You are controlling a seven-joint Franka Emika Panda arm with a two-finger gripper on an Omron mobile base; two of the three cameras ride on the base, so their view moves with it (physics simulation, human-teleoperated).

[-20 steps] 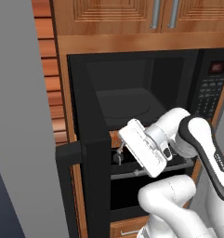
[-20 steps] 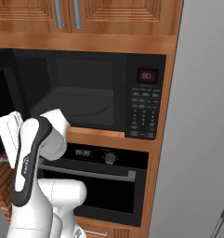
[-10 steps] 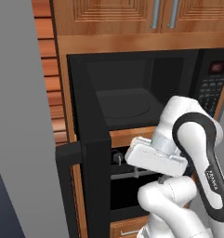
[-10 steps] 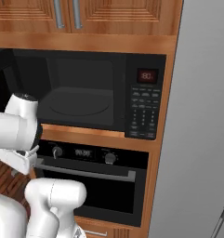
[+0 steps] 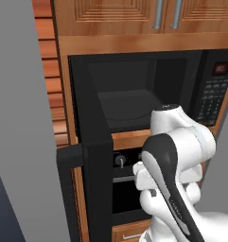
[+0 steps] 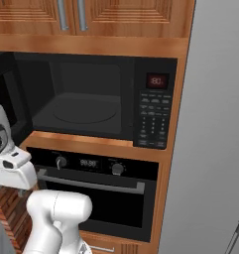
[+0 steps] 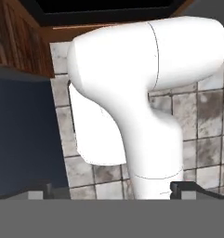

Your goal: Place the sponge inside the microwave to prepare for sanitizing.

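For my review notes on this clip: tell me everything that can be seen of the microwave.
The microwave is a wide black built-in unit set in wood cabinetry, under upper cabinets and above a black oven. Its door is swung open to the left. The dark cavity holds a round turntable with nothing on it. On the right sits a grey keypad under a small red display.

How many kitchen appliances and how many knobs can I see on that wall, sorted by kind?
Microwave, door open: 1
Oven with silver bar handle: 1
Oven knobs: 2
Total: 4
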